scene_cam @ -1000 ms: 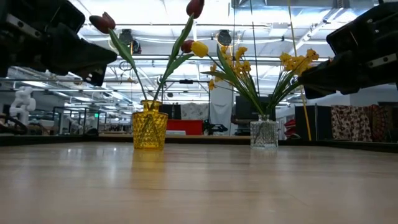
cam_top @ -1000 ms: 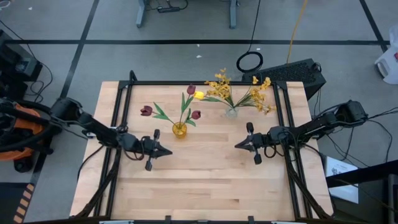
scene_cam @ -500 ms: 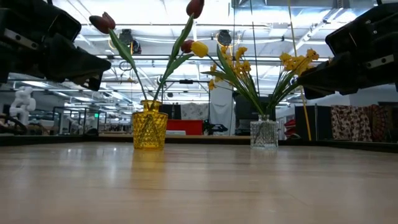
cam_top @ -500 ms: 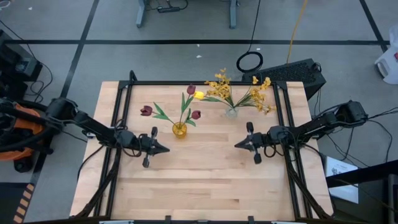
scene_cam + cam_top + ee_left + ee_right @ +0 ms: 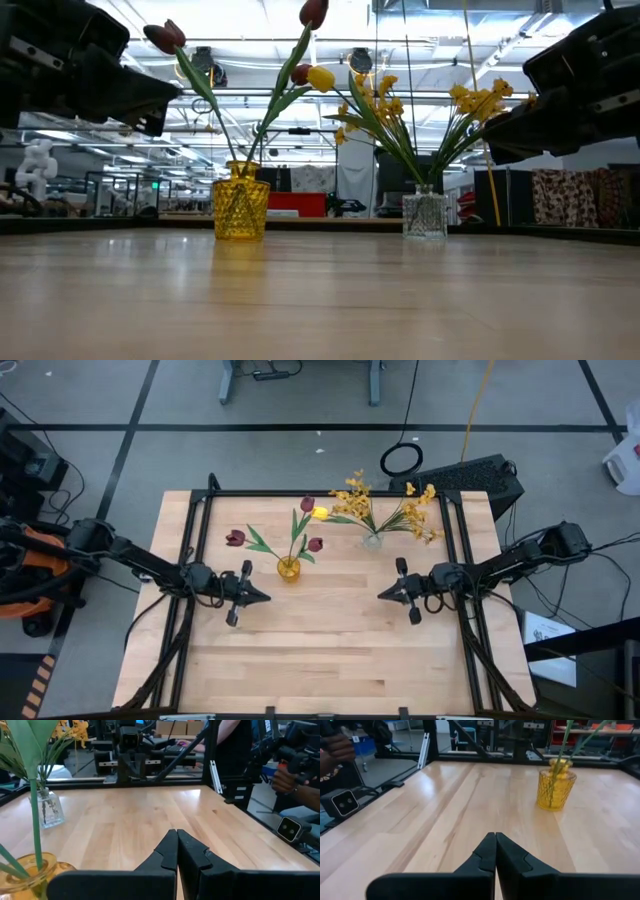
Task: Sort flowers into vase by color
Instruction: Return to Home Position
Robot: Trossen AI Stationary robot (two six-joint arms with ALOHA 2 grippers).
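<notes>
While the right gripper [image 5: 383, 593] hung unmoved above the right half of the bench [image 5: 330, 650], the left gripper [image 5: 262, 597] had drawn back a little toward its own side over the last second. It had pulled away from the yellow vase [image 5: 288, 569] and hung just in front of it and to its left. Nothing else had shifted.

Both wrist views showed each arm's fingers [image 5: 167, 852] clenched together with nothing between them.

The three red tulips [image 5: 235, 538] stood in the yellow vase, their stems fanning out. The yellow tulip [image 5: 321, 513] and the yellow blossom sprays [image 5: 352, 490] stood in the transparent vase [image 5: 372, 541], to the right of the yellow one near the bench's far edge. The yellow tulip's head leaned over toward the red group but, in the low view, its stem appeared to run down to the transparent vase. No flower lay loose on the bench.

Judging by this, the sorting looked finished, and the left arm's retreat read as a withdrawal to rest, not a new reach.

No brand, label or other writing could be read on the vases, arms or bench.
</notes>
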